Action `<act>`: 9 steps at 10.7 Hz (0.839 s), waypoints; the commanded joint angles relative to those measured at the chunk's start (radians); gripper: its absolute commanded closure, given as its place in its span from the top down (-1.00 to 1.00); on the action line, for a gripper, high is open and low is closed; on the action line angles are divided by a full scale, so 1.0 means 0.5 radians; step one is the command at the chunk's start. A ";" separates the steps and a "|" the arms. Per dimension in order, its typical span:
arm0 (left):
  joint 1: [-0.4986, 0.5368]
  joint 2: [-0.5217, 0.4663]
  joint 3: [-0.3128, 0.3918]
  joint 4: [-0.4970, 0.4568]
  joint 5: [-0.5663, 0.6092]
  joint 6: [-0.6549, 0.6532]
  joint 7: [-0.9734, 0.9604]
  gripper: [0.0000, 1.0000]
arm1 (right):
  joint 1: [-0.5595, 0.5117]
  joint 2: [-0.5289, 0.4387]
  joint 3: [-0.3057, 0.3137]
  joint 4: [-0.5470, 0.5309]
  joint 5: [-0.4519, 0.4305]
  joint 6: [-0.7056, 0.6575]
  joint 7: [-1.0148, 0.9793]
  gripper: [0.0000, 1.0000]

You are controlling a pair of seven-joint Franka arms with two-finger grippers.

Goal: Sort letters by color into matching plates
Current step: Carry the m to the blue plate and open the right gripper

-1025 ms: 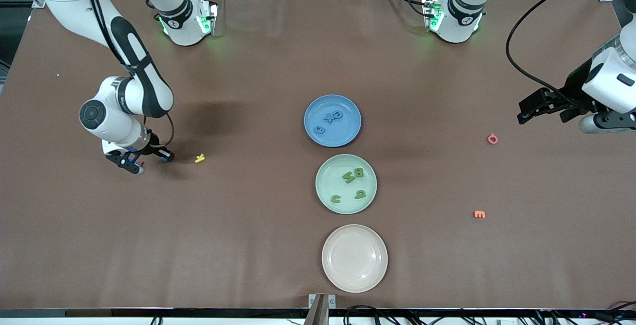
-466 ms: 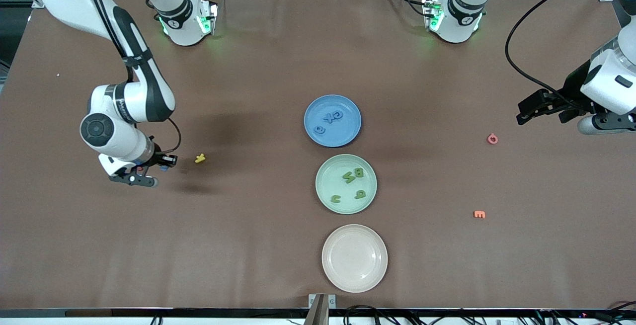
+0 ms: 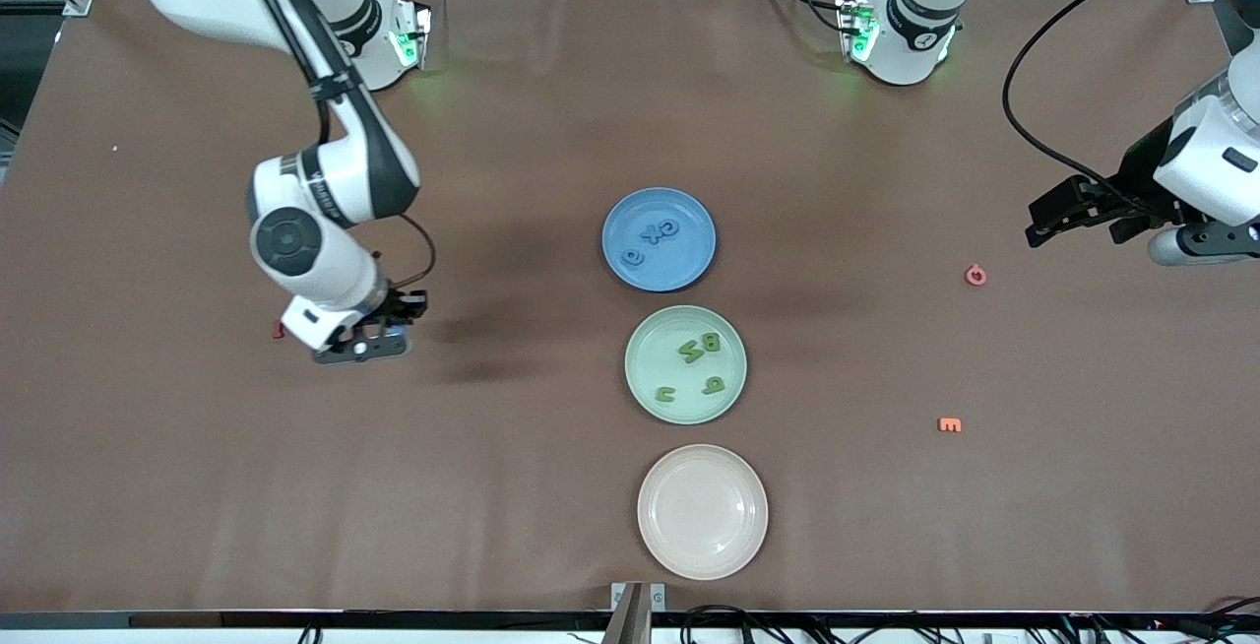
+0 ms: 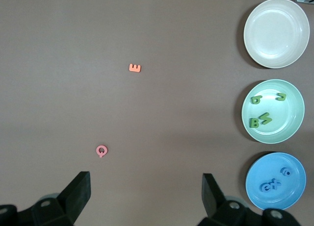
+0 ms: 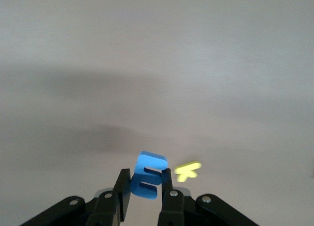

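My right gripper (image 3: 360, 347) hangs over the table at the right arm's end and is shut on a blue letter (image 5: 149, 164), which stands upright between the fingers in the right wrist view. The blue plate (image 3: 681, 262) holds three blue letters (image 3: 652, 233). Nearer the front camera, the green plate (image 3: 653, 347) holds several green letters (image 3: 700, 349). My left gripper (image 3: 1078, 217) waits open and empty above the table at the left arm's end. The left wrist view shows the blue plate (image 4: 289, 189) and the green plate (image 4: 289, 111).
A cream plate (image 3: 702, 511) lies nearest the front camera. A pink letter (image 3: 976, 276) and an orange letter (image 3: 950, 424) lie toward the left arm's end. A yellow letter (image 5: 186, 170) lies under the right gripper, and a red letter (image 3: 278, 330) beside it.
The right arm has lifted and moved toward the plates with the blue letter in its grip, and now covers the yellow letter in the front view. The left arm has stayed still.
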 commanded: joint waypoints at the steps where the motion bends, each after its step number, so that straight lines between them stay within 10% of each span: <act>1: 0.014 -0.026 0.002 -0.004 -0.053 0.003 0.058 1.00 | 0.304 0.013 0.016 0.115 -0.016 -0.099 0.003 -0.78; 9: 0.017 -0.032 0.002 -0.013 -0.059 -0.003 0.058 1.00 | 1.056 0.498 0.019 0.658 -0.016 -0.167 -0.015 -0.78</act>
